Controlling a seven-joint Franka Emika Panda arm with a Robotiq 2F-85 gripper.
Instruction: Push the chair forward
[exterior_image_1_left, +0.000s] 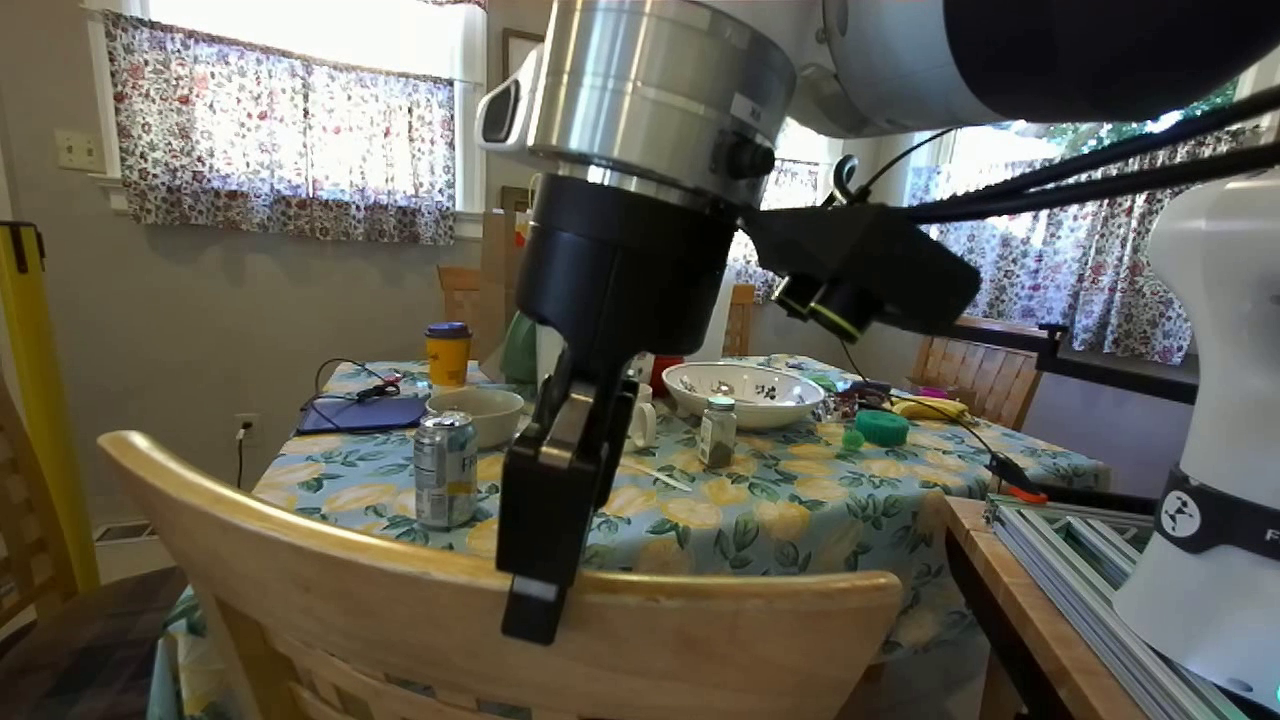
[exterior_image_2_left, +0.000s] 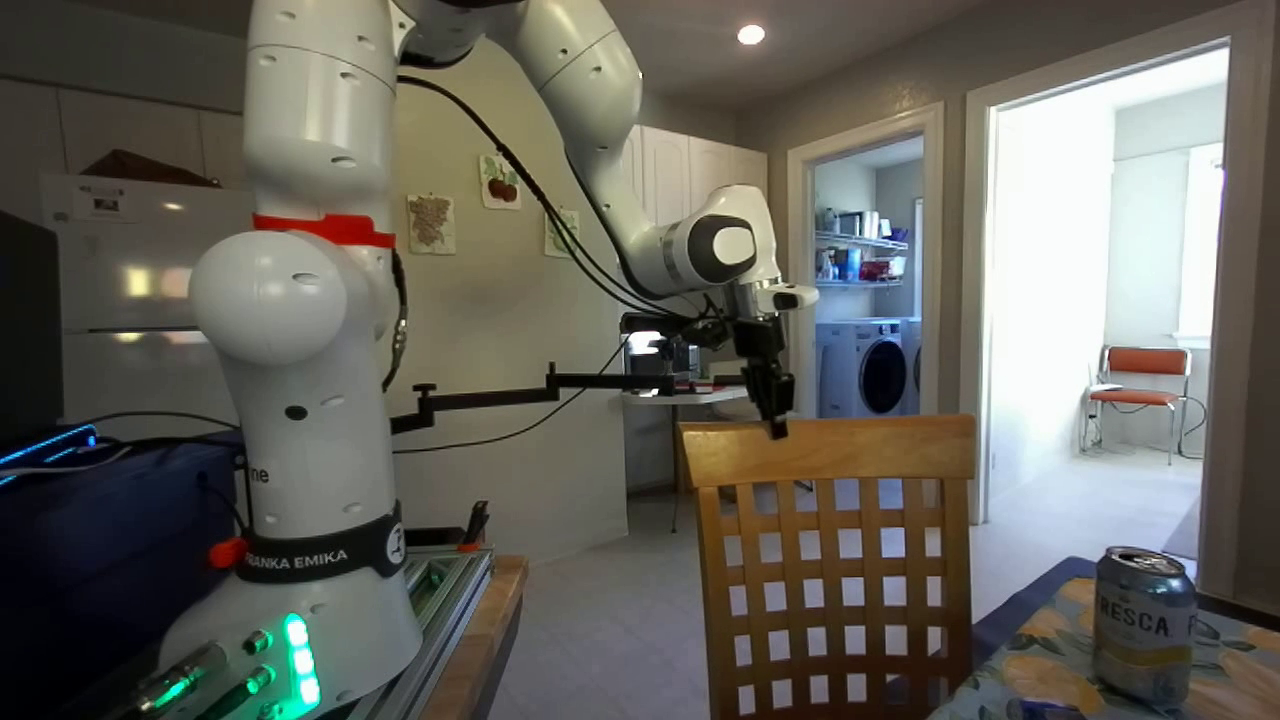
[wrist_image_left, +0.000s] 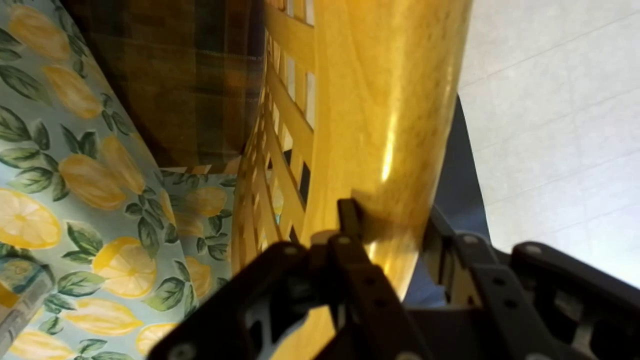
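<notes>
Evidently, the Robotiq gripper (wrist_image_left: 392, 220) has the lattice-back dining chair (exterior_image_2_left: 829, 573) by its curved top rail (exterior_image_1_left: 740, 630)

The fingers (wrist_image_left: 350, 217) are partly drawn together, and the thickness of the rail fills the gap between them: one lies along the seat side, the other along the outer side. How hard they press can't be made out. In both exterior views the gripper points down, a fingertip overlapping the wood just below the upper edge.

The light-wood chair stands upright, its back outward and its dark plaid seat (wrist_image_left: 200, 85) toward the lemon-print tablecloth (exterior_image_1_left: 790, 515), whose edge hides part of that seat in the wrist view. On the cloth, near the chair, stands a Fresca can (exterior_image_2_left: 1145, 630); farther off are a plain bowl (exterior_image_1_left: 500, 425), a yellow cup with a blue lid (exterior_image_1_left: 447, 358), a small glass jar (exterior_image_1_left: 717, 438) and a floral bowl (exterior_image_1_left: 750, 415).

The Franka Emika arm (exterior_image_2_left: 310, 440) rises from a wood-topped bench (exterior_image_1_left: 1030, 600) to one side of the chair; in an exterior view pale floor (exterior_image_2_left: 595, 620) shows between the two. Well beyond are a front-loading washer (exterior_image_2_left: 868, 370) and an orange metal-framed chair (exterior_image_2_left: 1135, 398).
</notes>
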